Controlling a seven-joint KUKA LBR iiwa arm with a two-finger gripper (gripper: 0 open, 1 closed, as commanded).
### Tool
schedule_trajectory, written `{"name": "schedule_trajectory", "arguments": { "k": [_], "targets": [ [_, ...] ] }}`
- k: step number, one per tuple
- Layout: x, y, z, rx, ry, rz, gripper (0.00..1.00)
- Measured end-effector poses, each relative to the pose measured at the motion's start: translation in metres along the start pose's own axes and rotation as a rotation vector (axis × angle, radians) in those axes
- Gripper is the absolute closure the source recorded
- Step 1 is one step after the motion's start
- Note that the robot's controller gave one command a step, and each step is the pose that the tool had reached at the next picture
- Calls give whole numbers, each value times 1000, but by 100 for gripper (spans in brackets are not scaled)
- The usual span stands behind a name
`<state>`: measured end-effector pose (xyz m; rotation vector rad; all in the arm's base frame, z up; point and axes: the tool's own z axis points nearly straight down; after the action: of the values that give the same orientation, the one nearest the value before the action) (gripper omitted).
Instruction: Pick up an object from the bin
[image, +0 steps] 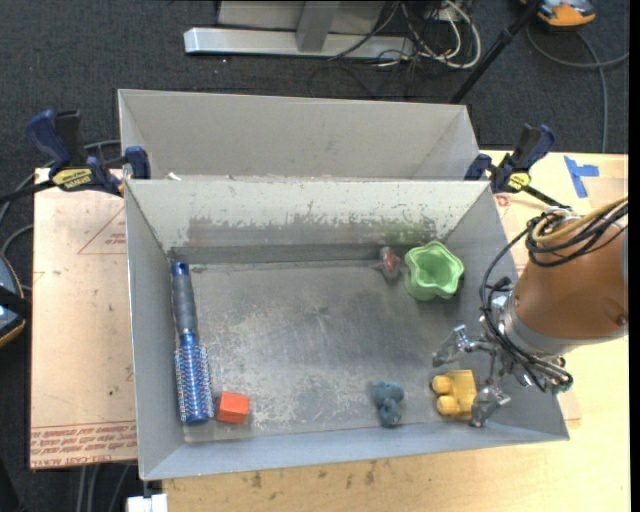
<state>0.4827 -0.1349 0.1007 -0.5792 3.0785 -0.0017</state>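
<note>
near edge: yellow toy (452, 392) is tucked in the right corner, blue-grey lump (388, 402) just left of it, orange cube (232, 407) and blue hairbrush (190, 355) along the left wall
pincer (466, 383): fingers spread apart either side of the yellow toy, not clamped
middle: bin floor (310, 340) is left bare
back: green cup (433, 270) by the right wall; small reddish thing (388, 261) beside it can't be made out

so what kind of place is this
Probably a robotics lab: a two-finger gripper inside a grey metal bin holding a blue bristled hairbrush, and black cables on the floor behind.
</note>
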Motion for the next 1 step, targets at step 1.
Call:
{"name": "schedule_trajectory", "arguments": {
  "k": [1],
  "targets": [
    [-2, -8, 25, 7, -12, 202, 0]
  ]
}}
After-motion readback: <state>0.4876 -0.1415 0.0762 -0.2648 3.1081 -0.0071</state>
